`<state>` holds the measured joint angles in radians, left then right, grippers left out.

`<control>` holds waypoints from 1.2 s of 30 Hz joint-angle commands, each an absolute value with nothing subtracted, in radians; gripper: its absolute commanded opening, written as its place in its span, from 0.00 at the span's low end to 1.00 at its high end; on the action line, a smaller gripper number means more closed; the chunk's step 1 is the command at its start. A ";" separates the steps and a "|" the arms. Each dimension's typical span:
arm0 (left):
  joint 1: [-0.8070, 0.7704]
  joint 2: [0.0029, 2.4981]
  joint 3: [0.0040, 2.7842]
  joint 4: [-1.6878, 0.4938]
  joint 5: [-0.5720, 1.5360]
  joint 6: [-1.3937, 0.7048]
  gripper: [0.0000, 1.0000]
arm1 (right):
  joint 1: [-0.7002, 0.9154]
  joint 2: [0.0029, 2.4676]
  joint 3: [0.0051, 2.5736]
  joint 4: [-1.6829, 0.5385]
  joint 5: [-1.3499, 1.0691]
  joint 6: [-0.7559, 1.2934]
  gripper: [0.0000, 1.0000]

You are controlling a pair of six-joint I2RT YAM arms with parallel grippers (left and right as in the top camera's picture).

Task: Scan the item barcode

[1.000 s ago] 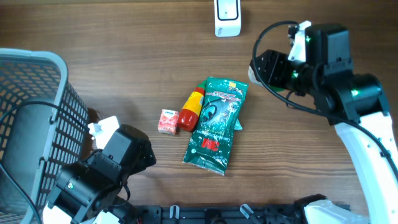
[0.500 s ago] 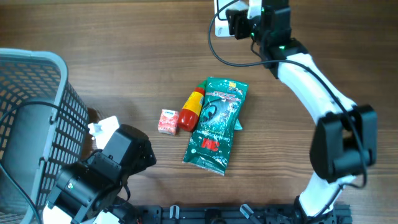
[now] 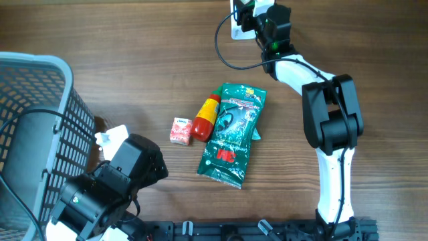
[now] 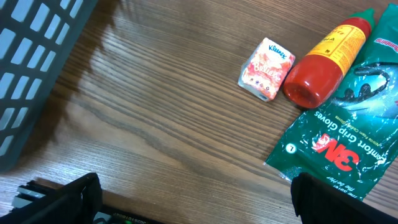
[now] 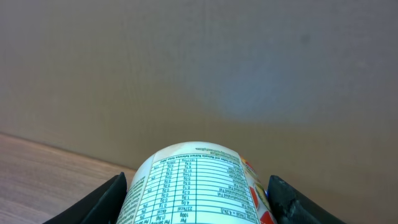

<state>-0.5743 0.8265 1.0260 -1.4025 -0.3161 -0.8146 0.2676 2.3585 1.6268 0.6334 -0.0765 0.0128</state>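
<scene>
Progress on the task is judged to be at its middle part. A white container [image 5: 196, 183] with a printed nutrition table is held between the fingers of the right gripper [image 5: 196, 202], which is closed around its sides, so the picking up is counted as done. In the overhead view the right arm is stretched to the far edge of the table [image 3: 134, 53], and the gripper is seen just beside the white scanner [image 3: 235, 30], partly over it. The container is therefore placed at the scanner, off the table.

Whether the barcode is turned toward the scanner cannot be told. In the right wrist view only the nutrition table is shown on the upper side of the container, and behind it a plain grey surface is seen; no barcode is visible. No sign of a finished scan can be read from the pictures either.

What is left, as it is judged: the barcode must be presented to the scanner, perhaps by turning the container, and after this the item must be put somewhere, possibly into the grey basket [image 3: 40, 94] at the left.

The left gripper [image 4: 196, 199] is fully open and empty, well above the table near the basket. Three other items are lying in the middle of the table and are not touched: a green glove pack [image 3: 231, 134], a red and yellow bottle [image 3: 206, 117] touching it, and a small tissue pack [image 3: 180, 130] just beside the bottle.
</scene>
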 commanded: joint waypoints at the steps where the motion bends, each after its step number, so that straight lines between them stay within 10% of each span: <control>1: -0.571 0.825 1.029 -1.401 -0.322 -0.827 1.00 | 0.264 2.271 1.670 0.526 -0.066 0.005 0.50; 12: -0.571 0.825 1.029 -1.401 -0.322 -0.827 1.00 | -0.394 1.831 1.660 -0.551 0.139 0.284 0.44; 23: -0.571 0.825 1.029 -1.401 -0.322 -0.827 1.00 | -0.883 2.129 1.641 -0.661 0.124 0.287 0.48; 26: -0.571 0.825 1.029 -1.401 -0.322 -0.827 1.00 | -0.898 2.146 1.642 -0.664 0.120 0.292 0.63; 28: -0.571 0.825 1.029 -1.401 -0.322 -0.827 1.00 | -0.898 2.121 1.642 -0.675 0.117 0.293 1.00; 36: -0.571 0.825 1.029 -1.401 -0.322 -0.827 1.00 | -0.873 1.731 1.643 -0.728 -0.274 0.549 1.00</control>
<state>-0.5743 0.8265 1.0260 -1.4029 -0.3161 -0.8146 -0.8993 1.8450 1.6348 -0.7101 0.0013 0.4290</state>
